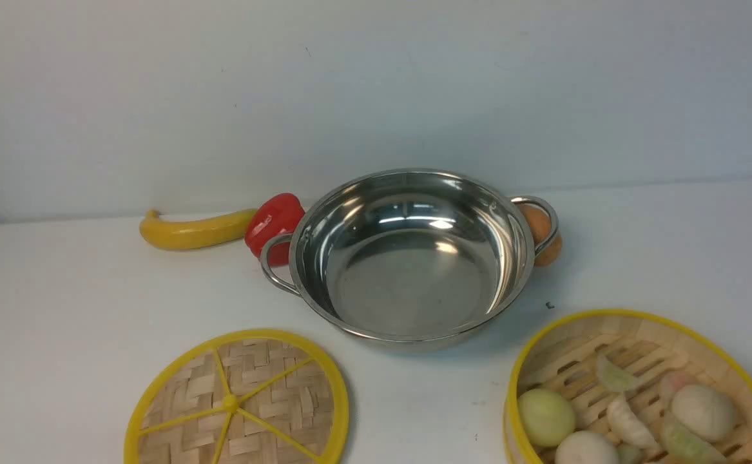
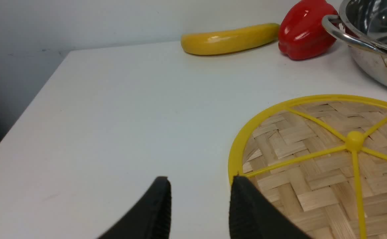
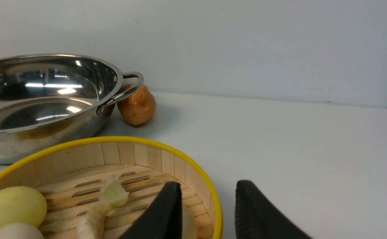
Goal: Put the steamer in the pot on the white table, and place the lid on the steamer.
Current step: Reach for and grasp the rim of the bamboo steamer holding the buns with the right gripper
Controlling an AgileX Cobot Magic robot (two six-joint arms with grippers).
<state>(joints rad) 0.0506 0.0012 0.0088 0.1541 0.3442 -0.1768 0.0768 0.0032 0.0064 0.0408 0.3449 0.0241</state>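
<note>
The shiny pot (image 1: 408,283) stands empty mid-table on the white table (image 1: 79,290). The flat woven lid (image 1: 247,399) lies at the front left. The steamer (image 1: 607,328), with toy buns and dumplings inside, sits at the front right. Neither gripper shows in the front view. In the left wrist view my left gripper (image 2: 201,179) is open at the lid (image 2: 312,166): one finger over its yellow rim, the other over bare table. In the right wrist view my right gripper (image 3: 210,184) is open and is held in the air by the steamer (image 3: 120,154), with neither finger inside it.
A yellow banana (image 1: 195,232) and a red pepper (image 1: 272,225) lie behind the pot's left handle. A brown potato-like toy (image 1: 540,235) rests against the right handle. The table's left edge (image 2: 31,106) runs well away from the lid.
</note>
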